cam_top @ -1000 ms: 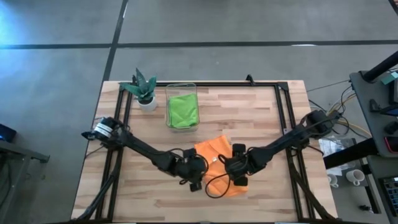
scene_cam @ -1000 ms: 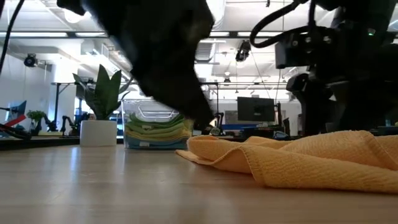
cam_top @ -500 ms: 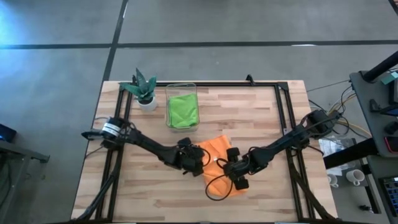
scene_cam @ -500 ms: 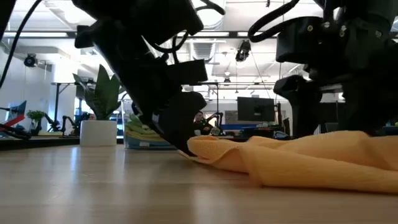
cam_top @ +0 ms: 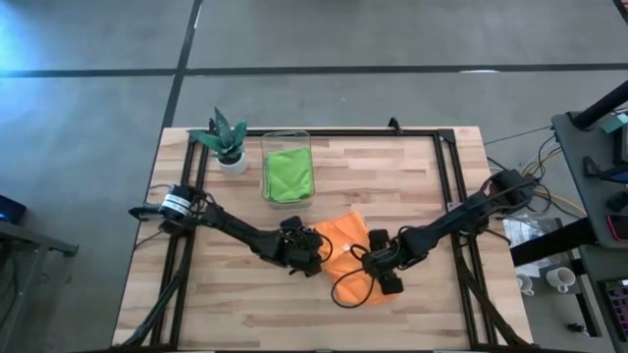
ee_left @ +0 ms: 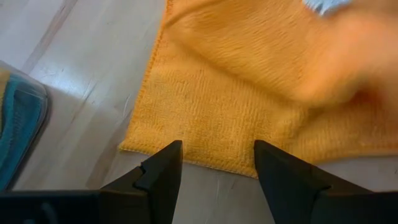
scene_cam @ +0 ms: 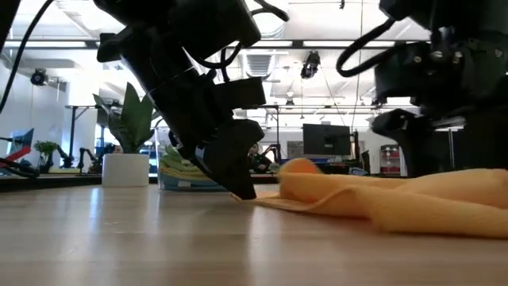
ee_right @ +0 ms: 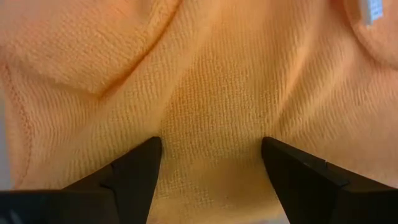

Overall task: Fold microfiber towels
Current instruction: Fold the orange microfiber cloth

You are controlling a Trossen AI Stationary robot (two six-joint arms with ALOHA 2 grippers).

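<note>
Left claw (cam_top: pixel 316 257) sits low at the orange towel's (cam_top: pixel 345 247) near edge, fingers spread, nothing between them — the hem lies just ahead of its tips. Right claw (cam_top: pixel 365 257) hovers over the same towel, likewise spread and empty. Towel lies rumpled mid-counter (cam_top: pixel 412 186); a lime green towel (cam_top: pixel 288 174) sits in the bin (cam_top: pixel 287 138) beside the plant (cam_top: pixel 225 137).

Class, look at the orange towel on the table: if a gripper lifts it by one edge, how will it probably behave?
The orange towel already lies in soft humps in the low view, so it would probably droop and sag. Its nubbly weave likely grips rather than slips. It looks thin, so probably light.
</note>
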